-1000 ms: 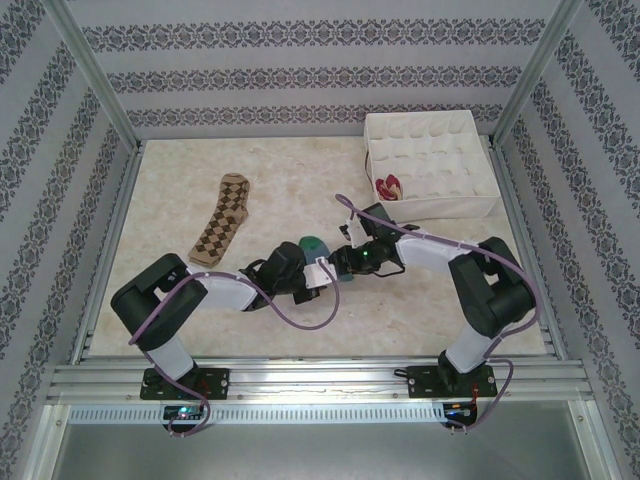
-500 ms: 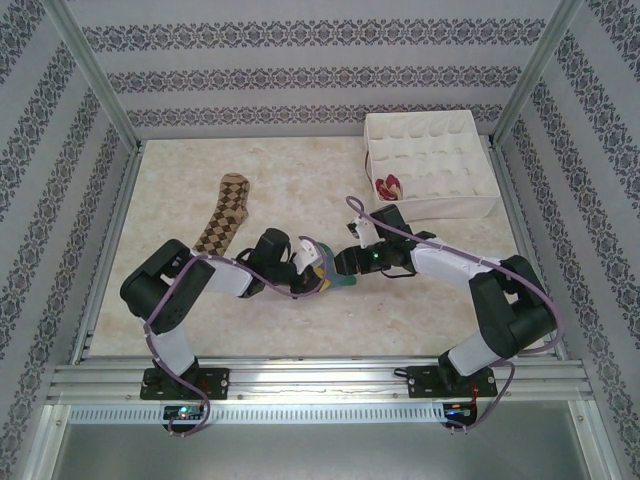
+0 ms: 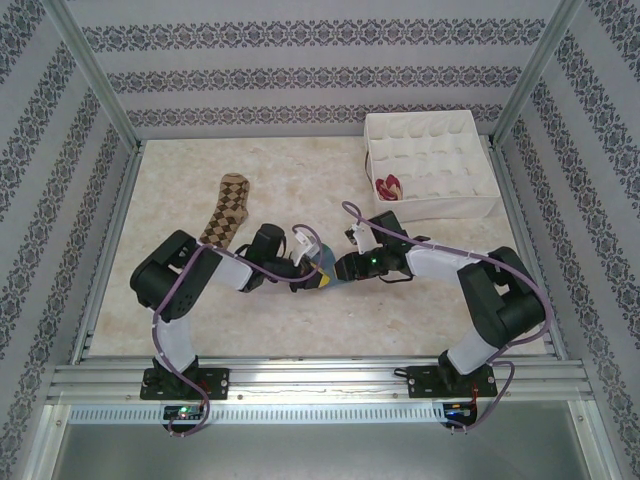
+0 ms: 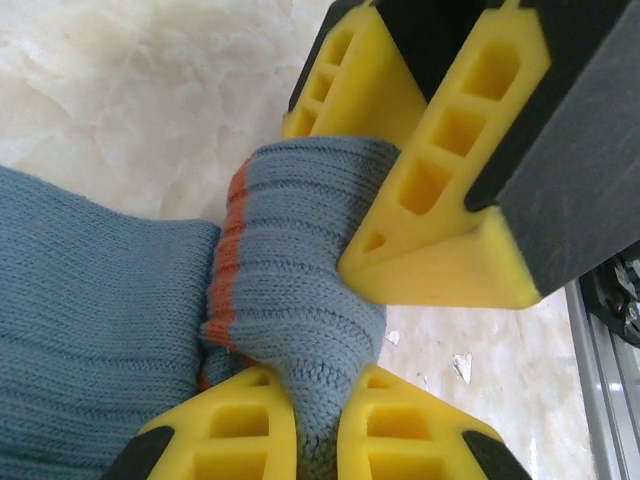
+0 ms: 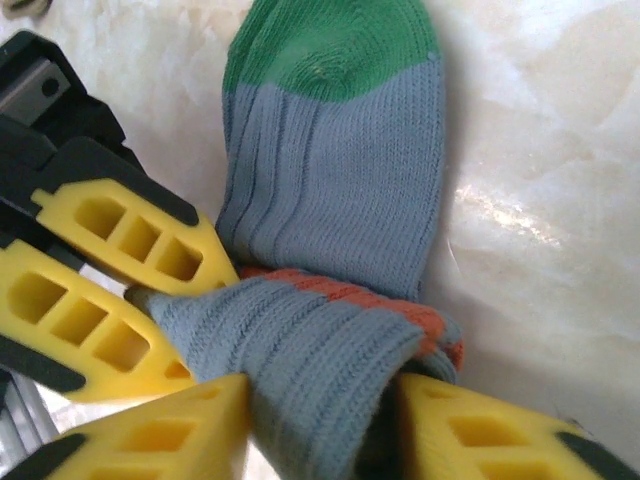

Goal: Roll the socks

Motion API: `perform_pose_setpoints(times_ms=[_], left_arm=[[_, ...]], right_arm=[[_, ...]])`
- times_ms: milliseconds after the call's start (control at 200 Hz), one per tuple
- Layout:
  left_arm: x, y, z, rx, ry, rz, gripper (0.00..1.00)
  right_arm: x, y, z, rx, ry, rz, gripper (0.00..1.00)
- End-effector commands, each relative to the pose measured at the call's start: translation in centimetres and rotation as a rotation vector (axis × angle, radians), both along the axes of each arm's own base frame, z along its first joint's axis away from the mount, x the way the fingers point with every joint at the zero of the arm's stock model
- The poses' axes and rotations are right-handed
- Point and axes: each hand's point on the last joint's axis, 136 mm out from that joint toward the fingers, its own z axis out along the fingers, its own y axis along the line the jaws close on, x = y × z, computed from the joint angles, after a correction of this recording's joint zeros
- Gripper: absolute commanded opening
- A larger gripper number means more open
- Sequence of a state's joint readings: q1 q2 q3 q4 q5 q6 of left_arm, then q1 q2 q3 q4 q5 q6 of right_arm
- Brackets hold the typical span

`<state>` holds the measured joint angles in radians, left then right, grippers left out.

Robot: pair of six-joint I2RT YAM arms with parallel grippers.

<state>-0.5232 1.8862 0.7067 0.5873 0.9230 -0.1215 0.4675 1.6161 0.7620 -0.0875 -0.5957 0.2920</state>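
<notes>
End effector left (image 4: 316, 405): pinching striped sock (image 4: 290, 250) | end effector right (image 5: 322, 405): closing around it | right wrist view: axis vertical, green toe (image 5: 330, 45) up

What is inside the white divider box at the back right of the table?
One peach-and-red rolled sock sits in a near-left cell of the white divider box. The floors of the other front cells are partly hidden behind its front wall.

Readable text: none.
Striped sock (image 5: 335, 200): no label to read.
Compartment box (image 3: 432, 208): no print to read.
</notes>
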Motion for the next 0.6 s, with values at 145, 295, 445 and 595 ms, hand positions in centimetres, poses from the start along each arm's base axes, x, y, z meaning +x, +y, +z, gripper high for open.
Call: perform_pose_setpoints(times_ms=[145, 295, 445, 595], left_arm=[[1.0, 0.4, -3.6, 0.105, 0.109, 0.003, 0.00], [2.2, -0.2, -3.4, 0.152, 0.077, -0.059, 0.00], [2.8, -0.1, -2.7, 0.201, -0.010, -0.103, 0.13], [2.7, 0.4, -1.0, 0.245, -0.161, -0.134, 0.26]], right_arm=[[-0.9, -0.3, 0.0, -0.049, 0.002, -0.036, 0.12], [-3.1, -1.8, -1.3, -0.118, 0.060, -0.109, 0.08], [-4.6, -2.7, -2.6, -0.172, 0.140, -0.180, 0.07], [-4.5, -3.2, -3.6, -0.237, 0.206, -0.216, 0.07]])
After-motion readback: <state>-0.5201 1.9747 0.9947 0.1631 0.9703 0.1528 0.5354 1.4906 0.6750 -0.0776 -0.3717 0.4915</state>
